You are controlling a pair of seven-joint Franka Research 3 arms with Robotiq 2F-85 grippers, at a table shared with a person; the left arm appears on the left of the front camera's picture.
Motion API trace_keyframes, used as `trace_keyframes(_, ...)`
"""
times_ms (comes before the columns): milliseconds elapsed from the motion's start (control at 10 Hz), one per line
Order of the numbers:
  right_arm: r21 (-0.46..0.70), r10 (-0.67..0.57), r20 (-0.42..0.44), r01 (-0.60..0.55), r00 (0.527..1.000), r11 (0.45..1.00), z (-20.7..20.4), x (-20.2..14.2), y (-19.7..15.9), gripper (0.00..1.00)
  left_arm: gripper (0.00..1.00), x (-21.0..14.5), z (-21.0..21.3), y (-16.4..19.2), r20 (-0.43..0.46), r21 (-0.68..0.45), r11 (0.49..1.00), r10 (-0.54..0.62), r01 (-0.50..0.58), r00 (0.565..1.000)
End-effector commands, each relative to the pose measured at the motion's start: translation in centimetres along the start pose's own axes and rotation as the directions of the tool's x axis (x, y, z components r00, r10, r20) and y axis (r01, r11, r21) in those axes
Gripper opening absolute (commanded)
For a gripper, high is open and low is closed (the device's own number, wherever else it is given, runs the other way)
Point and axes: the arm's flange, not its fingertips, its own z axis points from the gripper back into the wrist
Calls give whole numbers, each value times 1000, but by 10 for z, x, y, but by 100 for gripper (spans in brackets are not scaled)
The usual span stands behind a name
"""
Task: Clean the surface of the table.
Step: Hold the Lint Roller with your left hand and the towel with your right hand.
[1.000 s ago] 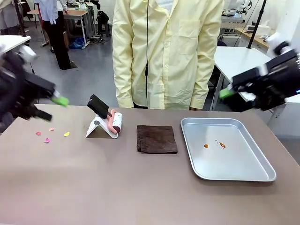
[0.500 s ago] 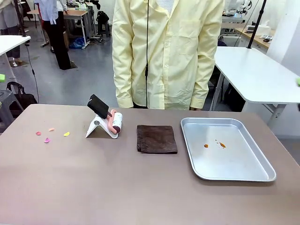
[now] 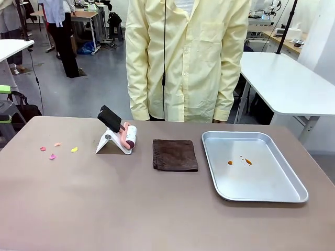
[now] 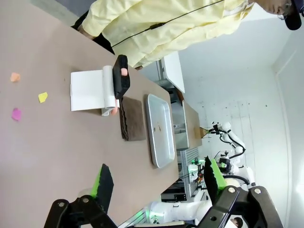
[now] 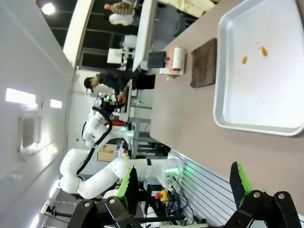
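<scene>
Since a second ago both arms have swung back off the two sides, and the things lying there have not moved.

In the front view, the table (image 3: 104, 209) is wide and brown, and its long way runs from left to right. A few small coloured scraps (image 3: 52, 151) lie near its left end. In the middle a roller (image 3: 129, 137) leans on a white stand, with a brown cloth (image 3: 175, 155) beside it. A silver tray (image 3: 293, 196) with orange spots (image 3: 238, 161) sits toward the right end. A person (image 3: 186, 57) in a yellow coat stands at the far side.

In the left wrist view, the left fingers (image 4: 105, 183) are spread as wide as they go and hold nothing. The table lies out in front of them, well apart. The scraps are on this arm's side, so the left arm looks like the nearer one for them.

In the right wrist view, the right fingers (image 5: 129, 187) are spread wide too, with nothing between them. The tray lies ahead of them on the table, and the cloth is farther along.
</scene>
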Motion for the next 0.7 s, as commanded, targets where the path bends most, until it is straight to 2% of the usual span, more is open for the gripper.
trace_keyframes(0, -3, 17, 51, -17, 999, 1000, -74, -80, -23, 100, 100, -55, -20, 14, 24, -36, 999, -19, 20, 1000)
trace_keyframes(100, 0, 0, 0, 0, 1000, 1000, 0, 0, 0, 100, 100, -54, -24, 14, 28, -21, 999, -28, 28, 999)
trace_keyframes(200, 0, 0, 0, 0, 1000, 1000, 0, 0, 0, 100, 100, 2, -4, 4, 10, -11, 1000, 2, -2, 1000)
trace_keyframes(600, -15, -15, -9, 15, 1000, 1000, -4, -1, -4, 100, 100, 2, -7, 8, 10, 3, 1000, 5, -5, 1000)
